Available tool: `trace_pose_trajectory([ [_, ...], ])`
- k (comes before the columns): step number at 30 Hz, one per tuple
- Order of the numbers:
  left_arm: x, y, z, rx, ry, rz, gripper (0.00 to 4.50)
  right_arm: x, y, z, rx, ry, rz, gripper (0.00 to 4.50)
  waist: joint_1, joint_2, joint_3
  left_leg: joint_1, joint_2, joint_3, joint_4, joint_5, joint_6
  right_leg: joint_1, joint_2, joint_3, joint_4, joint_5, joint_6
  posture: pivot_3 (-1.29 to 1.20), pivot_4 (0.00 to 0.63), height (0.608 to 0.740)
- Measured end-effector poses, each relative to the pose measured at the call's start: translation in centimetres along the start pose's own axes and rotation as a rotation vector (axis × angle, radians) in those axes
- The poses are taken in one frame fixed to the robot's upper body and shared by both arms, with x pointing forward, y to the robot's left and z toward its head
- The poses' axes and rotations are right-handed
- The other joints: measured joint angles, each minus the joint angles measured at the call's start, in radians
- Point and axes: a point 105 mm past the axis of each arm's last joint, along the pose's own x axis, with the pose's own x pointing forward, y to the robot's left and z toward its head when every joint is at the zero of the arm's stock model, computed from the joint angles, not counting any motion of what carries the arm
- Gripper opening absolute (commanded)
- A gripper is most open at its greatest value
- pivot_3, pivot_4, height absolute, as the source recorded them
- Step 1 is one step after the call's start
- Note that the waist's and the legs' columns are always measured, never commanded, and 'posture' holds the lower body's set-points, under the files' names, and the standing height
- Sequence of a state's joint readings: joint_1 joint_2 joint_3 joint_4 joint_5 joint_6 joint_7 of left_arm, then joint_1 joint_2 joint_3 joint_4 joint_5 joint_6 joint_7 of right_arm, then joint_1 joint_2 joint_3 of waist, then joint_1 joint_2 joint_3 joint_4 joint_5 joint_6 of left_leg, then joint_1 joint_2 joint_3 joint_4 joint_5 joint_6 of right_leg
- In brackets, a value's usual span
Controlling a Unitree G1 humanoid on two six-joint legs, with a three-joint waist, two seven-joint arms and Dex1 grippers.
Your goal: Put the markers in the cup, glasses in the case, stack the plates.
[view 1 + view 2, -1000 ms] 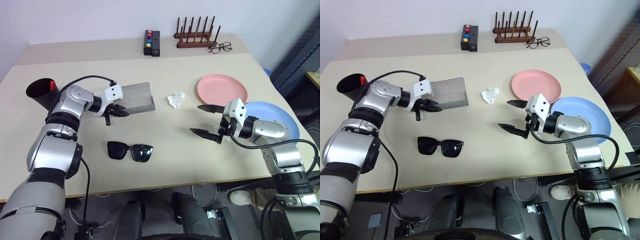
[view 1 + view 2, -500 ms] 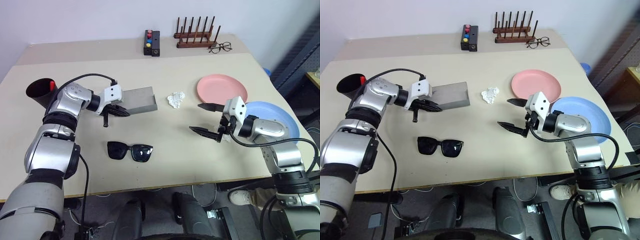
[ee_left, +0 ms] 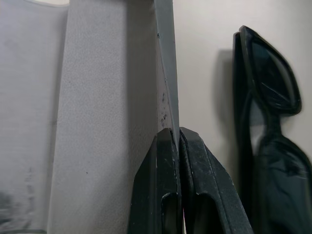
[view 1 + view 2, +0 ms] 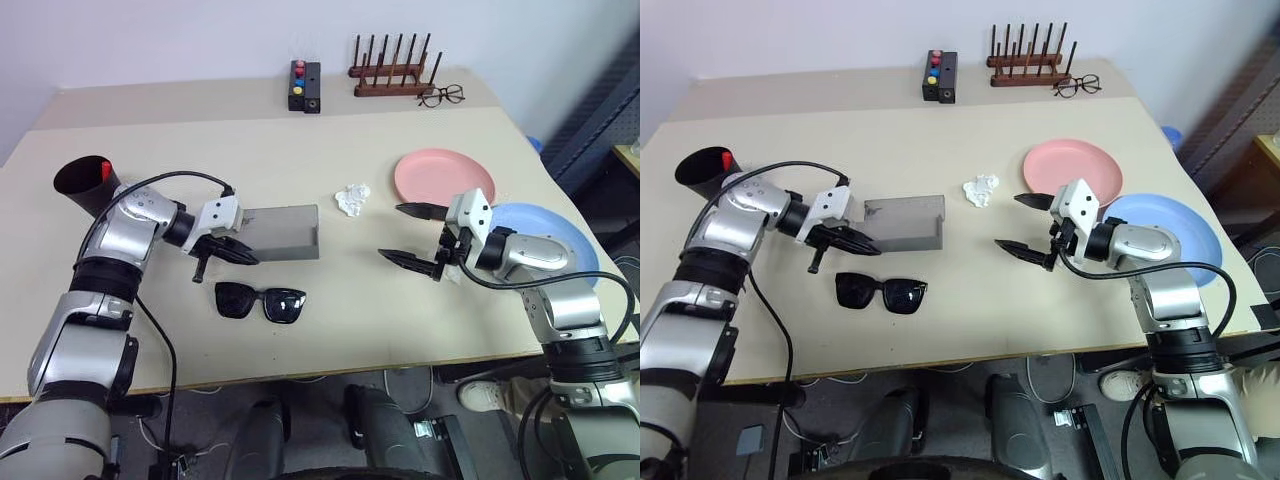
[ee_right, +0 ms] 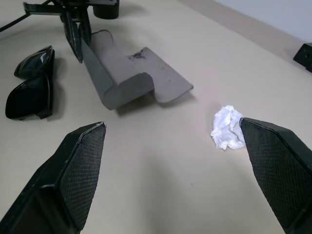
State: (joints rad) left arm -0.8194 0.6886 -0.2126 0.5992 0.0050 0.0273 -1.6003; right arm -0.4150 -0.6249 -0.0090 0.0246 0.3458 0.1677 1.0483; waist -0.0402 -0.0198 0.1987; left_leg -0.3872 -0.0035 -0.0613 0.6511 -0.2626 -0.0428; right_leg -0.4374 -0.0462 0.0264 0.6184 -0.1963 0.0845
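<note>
the left gripper (image 4: 222, 252) is clenched on the near wall of the case (image 4: 283, 232), pinching that thin grey edge so the case stands open, its lid lying flat toward the far edge of the bench (image 4: 300, 330). the glasses (image 4: 260, 301) lie just beside the case on its near side, apart from it, long axis parallel to the case's long axis and roughly parallel to the bench's front edge. so the lift into the case is a short sideways hop away from the front edge. the left arm is nearer but busy holding; the right gripper (image 4: 413, 238) hovers with fingers spread wide and nothing in them, pointing across toward the case, well to the right of the glasses.

the cup (image 4: 82, 185) stands near the left edge with a red-capped marker (image 4: 105, 171) showing inside. toward the right edge sit 2 plates, the pink plate (image 4: 444, 178) and the blue plate (image 4: 555, 236), side by side, not yet stacked. a crumpled white scrap (image 4: 352, 198) lies mid-bench. the bench top is plain and pale; open room surrounds the glasses.
</note>
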Motion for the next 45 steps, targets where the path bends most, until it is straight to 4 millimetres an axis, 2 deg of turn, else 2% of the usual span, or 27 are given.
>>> trace_pose_trajectory([
  [11,-1.2,-1.1,-0.2,-0.052,0.044,0.045,0.08,0.1,-0.1,-0.4,0.011,-0.006,-0.003,4.5,-0.001,0.0,0.0,0.0,0.0,0.0,0.0,0.0,0.0,0.0,0.0,0.0,0.0,0.0,0.0,0.0,0.15,0.74],
  [23,-1.8,-0.8,-1.5,-0.058,0.071,0.1,0.08,0.1,-0.1,-0.9,0.015,-0.006,-0.002,4.5,-0.001,0.0,0.0,0.0,0.0,0.0,0.0,0.0,0.0,0.0,0.0,0.0,0.0,0.0,0.0,0.0,0.15,0.74],
  [26,-1.8,-0.7,-2.0,-0.071,0.084,0.106,0.87,0.1,-0.1,-0.9,0.015,-0.006,-0.002,4.5,-0.001,0.0,0.0,0.0,0.0,0.0,0.0,0.0,0.0,0.0,0.0,0.0,0.001,0.0,0.0,0.0,0.15,0.74],
  [33,-1.5,-0.4,-2.0,-0.058,0.081,0.115,4.35,0.1,-0.1,-0.9,0.015,-0.005,-0.002,4.5,-0.001,0.0,0.0,0.0,0.0,0.0,0.001,0.0,0.0,0.0,0.0,0.0,0.001,0.0,0.0,0.0,0.15,0.74],
  [38,-1.4,-0.1,-1.7,-0.053,0.066,0.124,4.44,0.0,0.0,-1.0,0.017,-0.004,-0.004,4.5,-0.001,0.0,0.0,0.0,0.0,0.0,0.001,0.0,0.0,0.0,0.0,0.0,0.001,0.0,0.0,0.0,0.15,0.74],
  [45,-3.3,0.8,-0.2,-0.034,0.041,0.147,4.44,0.0,-0.1,-1.0,0.017,-0.004,-0.006,4.5,-0.001,0.0,0.0,0.0,0.0,0.0,0.001,0.0,0.0,0.0,0.0,0.0,0.001,0.0,0.0,0.0,0.15,0.74],
])
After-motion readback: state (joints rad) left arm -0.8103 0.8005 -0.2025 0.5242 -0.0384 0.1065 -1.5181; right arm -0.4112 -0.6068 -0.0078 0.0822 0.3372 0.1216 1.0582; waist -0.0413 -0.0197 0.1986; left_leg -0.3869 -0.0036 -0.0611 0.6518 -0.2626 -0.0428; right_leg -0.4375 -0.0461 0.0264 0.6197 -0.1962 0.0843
